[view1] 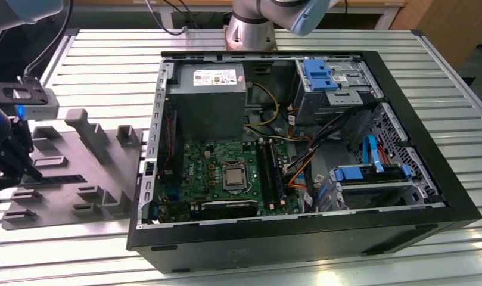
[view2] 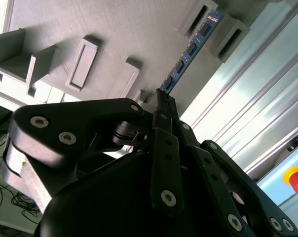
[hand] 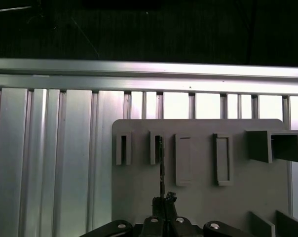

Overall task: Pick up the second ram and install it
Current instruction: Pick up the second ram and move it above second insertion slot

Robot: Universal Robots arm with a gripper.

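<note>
The second ram [view2: 191,52] is a thin dark board with small black chips, held in my gripper above a grey holder plate [view1: 74,179]. In the first wrist view the ram [hand: 162,165] appears edge-on as a thin dark line. My gripper [view2: 164,98] has its black fingers pressed together on the near end of the stick, as the first wrist view also shows with the gripper [hand: 164,200]. In the exterior view the gripper [view1: 6,164] hangs over the plate at the exterior view's left.
An open computer case [view1: 431,196] lies at the exterior view's right of the plate, with the motherboard [view1: 224,173], black slot rails [view1: 269,170], a power supply [view1: 209,95] and loose cables inside. The ribbed metal table [view1: 105,65] carries everything. A red button [view2: 297,177] sits by the table edge.
</note>
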